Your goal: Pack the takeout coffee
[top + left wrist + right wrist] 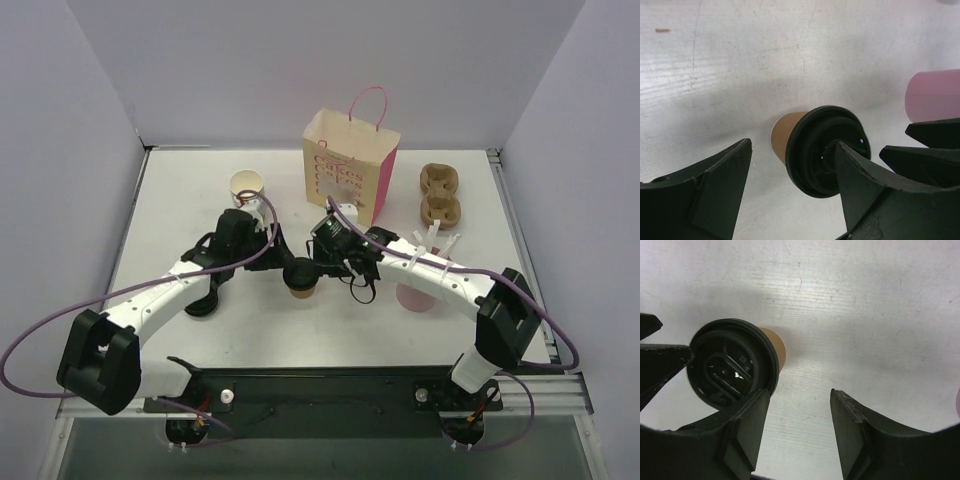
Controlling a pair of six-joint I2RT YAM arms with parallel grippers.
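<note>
Tan coffee cup (pixel 303 291) upright (black lid (pixel 299 272) uppermost)

The takeout coffee (pixel 301 279) is boxed in. The left pincer (pixel 794 150) is on one side and the right pincer (pixel 800 395) is on the other, both spread open. The pink cup (pixel 413 297) blocks the right (its straws poke up). The paper bag (pixel 350 165) stands behind. Bare worktop (pixel 300 335) in front gives room.
</note>
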